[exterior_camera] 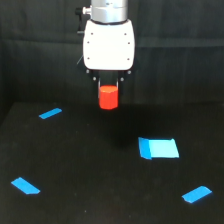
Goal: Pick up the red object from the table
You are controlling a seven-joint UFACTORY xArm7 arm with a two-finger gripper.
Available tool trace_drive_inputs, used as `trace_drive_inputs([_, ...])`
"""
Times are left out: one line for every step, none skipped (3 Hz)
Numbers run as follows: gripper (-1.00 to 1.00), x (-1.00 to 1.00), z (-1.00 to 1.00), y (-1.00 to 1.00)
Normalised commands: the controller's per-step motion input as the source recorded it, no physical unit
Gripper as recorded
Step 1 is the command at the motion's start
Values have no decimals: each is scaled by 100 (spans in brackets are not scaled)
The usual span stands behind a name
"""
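Red object (108,97) in end effector (108,86), aloft.

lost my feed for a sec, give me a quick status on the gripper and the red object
Gripper shut on the red object. Object looks lifted above the table. Blue tape strips and blue rectangle lie flat below, nothing in the way.

The big patch (159,148) lies flat on the surface (90,165). The block (108,97) hangs above the surface in the tool (108,82), behind the big patch and toward the exterior view's left. One strip (50,113) lies far left of the patch, one (25,186) left and nearer the camera, one (196,194) just in front, to the right.
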Motion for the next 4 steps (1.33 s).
trace_drive_inputs([-97, -1, 12, -2])
trace_drive_inputs([-100, -13, 11, -3])
trace_drive_inputs([-98, 8, 7, -10])
trace_drive_inputs([-96, 1, 2, -11])
